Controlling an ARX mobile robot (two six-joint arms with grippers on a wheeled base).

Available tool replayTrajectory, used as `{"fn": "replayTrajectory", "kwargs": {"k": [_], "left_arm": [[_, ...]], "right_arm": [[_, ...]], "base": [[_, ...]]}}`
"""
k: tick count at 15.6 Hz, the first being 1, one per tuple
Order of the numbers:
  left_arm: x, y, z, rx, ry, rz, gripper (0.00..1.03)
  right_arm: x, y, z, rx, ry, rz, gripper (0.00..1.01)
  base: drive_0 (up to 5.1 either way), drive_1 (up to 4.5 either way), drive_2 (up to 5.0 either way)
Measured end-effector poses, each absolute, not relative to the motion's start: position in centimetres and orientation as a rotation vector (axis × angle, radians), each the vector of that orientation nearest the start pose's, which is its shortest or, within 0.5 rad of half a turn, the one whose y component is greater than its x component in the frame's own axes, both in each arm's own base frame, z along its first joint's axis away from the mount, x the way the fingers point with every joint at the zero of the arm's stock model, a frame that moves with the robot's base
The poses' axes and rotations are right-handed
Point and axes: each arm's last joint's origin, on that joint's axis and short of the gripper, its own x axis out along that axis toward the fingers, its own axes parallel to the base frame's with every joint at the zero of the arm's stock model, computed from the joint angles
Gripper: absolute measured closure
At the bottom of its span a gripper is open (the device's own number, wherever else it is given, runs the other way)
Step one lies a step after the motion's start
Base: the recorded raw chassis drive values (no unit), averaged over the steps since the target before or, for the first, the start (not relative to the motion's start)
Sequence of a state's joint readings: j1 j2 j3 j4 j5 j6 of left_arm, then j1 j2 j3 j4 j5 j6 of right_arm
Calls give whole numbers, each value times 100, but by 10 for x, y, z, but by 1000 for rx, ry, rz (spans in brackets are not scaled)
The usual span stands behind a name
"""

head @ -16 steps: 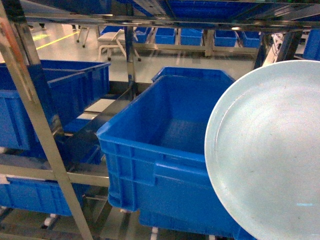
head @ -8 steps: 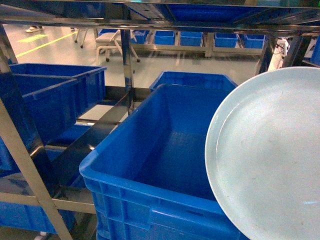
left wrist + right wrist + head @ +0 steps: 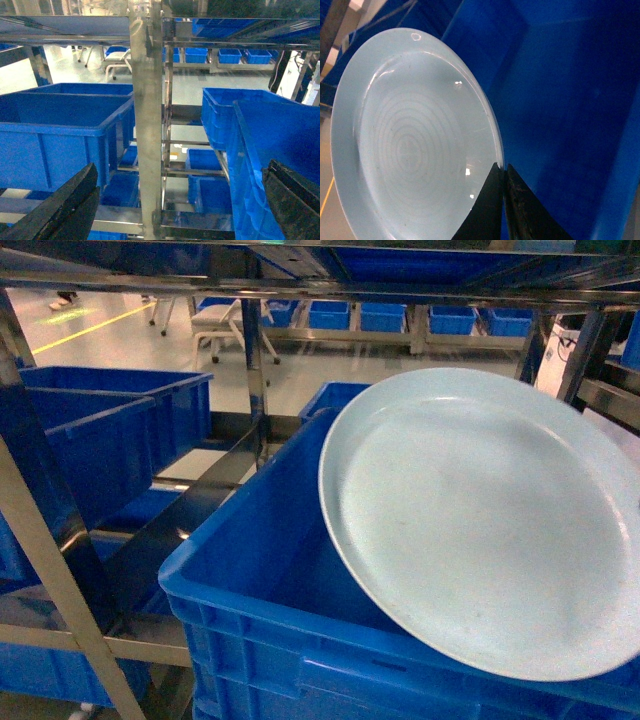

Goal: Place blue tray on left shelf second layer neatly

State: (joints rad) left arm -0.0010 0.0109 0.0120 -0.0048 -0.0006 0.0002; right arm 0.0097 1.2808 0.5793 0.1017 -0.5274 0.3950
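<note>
Right wrist view: right end effector [image 3: 504,172] clamped on blue tray [image 3: 415,145] rim; left wrist view: left end effector [image 3: 175,200] spread wide.

pale light-blue round shallow tray [image 3: 480,530]: faint concentric rings | ribbed rectangular plastic crate [image 3: 260,630]: deep blue | slim-upright rack [image 3: 147,125]: shiny steel

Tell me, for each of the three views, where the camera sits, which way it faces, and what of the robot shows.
Head: on the robot, slanting down at the blue tray above a blue crate; no robot parts show.
Left wrist: faces a steel upright and crates; the open left end effector shows its dark fingers at both lower corners.
Right wrist: looks along the right end effector, shut on the tray's rim.
Shared: head and right wrist both show the tray over that crate's blue interior.
</note>
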Motion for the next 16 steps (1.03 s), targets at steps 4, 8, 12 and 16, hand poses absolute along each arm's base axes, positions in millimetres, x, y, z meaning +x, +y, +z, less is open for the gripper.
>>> {"fn": "replayTrajectory", "kwargs": {"k": [4,8,12,16], "left_arm": [[98,0,166,0,4,0,5],[98,0,166,0,3,0,5],[98,0,166,0,3,0,5],[98,0,166,0,3,0,5]], "right_arm": [[298,61,168,516,828,439,99],[355,76,134,485,912,289,99],[385,92,131,499,893,263,99],[386,96,130,550,844,288,56]], "base": [[0,0,0],[0,0,0],[0,0,0],[0,0,0]]}}
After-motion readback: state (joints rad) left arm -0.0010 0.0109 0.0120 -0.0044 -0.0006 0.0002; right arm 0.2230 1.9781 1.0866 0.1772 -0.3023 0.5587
